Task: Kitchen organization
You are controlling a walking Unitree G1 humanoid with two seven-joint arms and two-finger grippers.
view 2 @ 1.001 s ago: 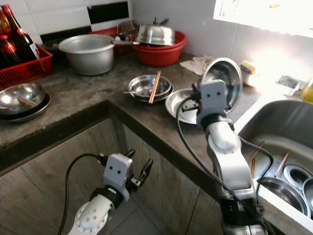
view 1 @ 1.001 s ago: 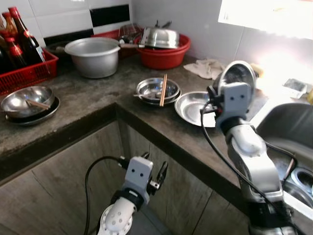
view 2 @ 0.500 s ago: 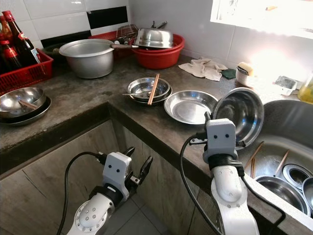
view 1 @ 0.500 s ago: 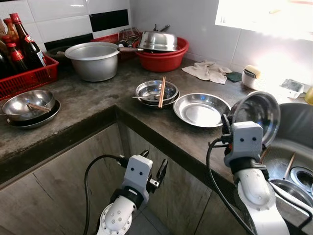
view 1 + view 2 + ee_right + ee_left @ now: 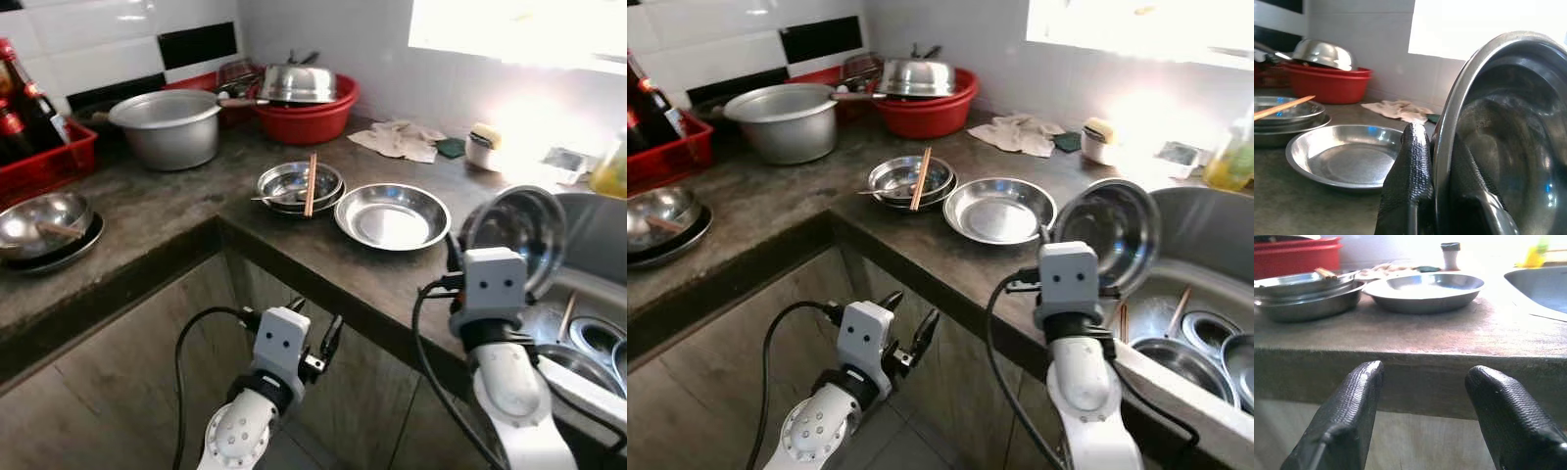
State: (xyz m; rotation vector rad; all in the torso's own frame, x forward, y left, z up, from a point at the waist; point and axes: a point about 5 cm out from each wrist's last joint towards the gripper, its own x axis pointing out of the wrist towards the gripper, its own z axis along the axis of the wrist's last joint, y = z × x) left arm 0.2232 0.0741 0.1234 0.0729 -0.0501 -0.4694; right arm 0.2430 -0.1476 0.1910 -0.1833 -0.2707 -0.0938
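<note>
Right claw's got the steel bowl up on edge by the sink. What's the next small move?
Probably swing the right claw farther over the sink and lower: the steel bowl is pinched by its rim, tilted near the basin's edge, and other bowls already sit inside.

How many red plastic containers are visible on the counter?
2. A red basin stands by the back wall and holds a steel lid; a red crate with bottles sits at the far left. More could lie beyond the picture's edge.
</note>
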